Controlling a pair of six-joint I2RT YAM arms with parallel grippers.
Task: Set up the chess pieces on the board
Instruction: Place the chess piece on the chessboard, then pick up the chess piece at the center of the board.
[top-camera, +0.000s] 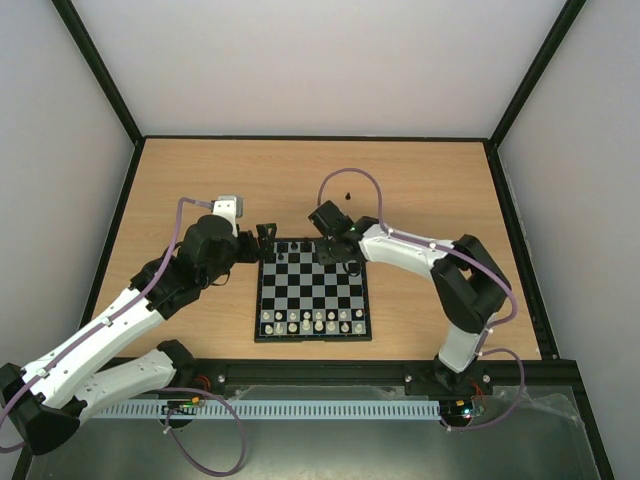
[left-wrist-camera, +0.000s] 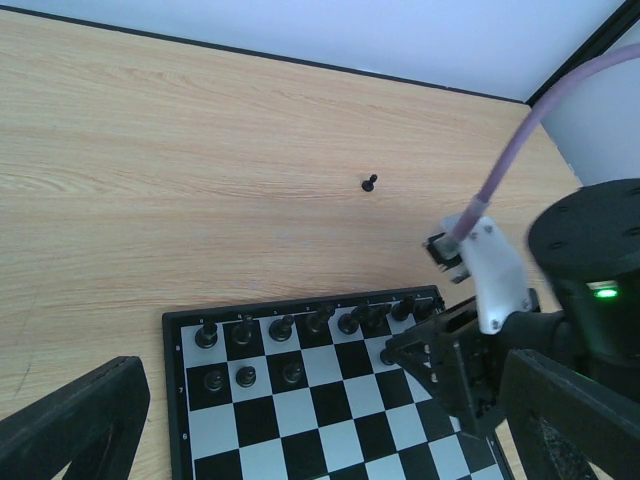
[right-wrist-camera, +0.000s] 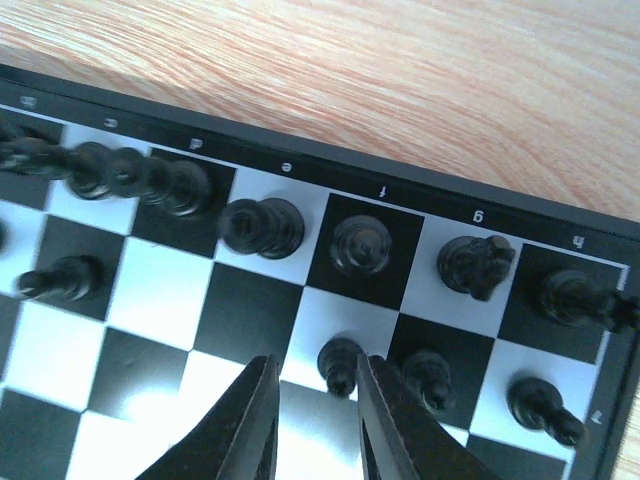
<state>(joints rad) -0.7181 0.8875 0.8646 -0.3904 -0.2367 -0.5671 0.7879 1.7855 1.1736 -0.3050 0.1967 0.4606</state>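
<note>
The right tool (right-wrist-camera: 318, 365) hangs low over the board (right-wrist-camera: 470, 205), its two dark, tapered fingers (right-wrist-camera: 245, 425) slightly parted and gripping nothing. Between their tips a small glossy black pawn (right-wrist-camera: 340, 366) stands upright in the second row, closer to one finger than to the other. Just beyond the tips runs the back row of black pieces (right-wrist-camera: 262, 226), turned, round-headed shapes with a blunt knight (right-wrist-camera: 476, 266) among them, one to a square along the board's black, lettered border. Other pawns (right-wrist-camera: 430, 375) stand beside the tool in the second row. The board is a flat square of shiny black and grey-white checks, lying on the pale wood-grain counter (top-camera: 200, 180). The left tool (top-camera: 264, 240) sits at the board's far corner, off to the side of the right tool, its blocky black fingers (left-wrist-camera: 75, 420) spread wide with nothing between them. A stray pawn (top-camera: 347, 196) stands alone on bare wood, past the right tool and apart from the board. Cream pieces (top-camera: 312, 320) line the board's near rows.
</note>
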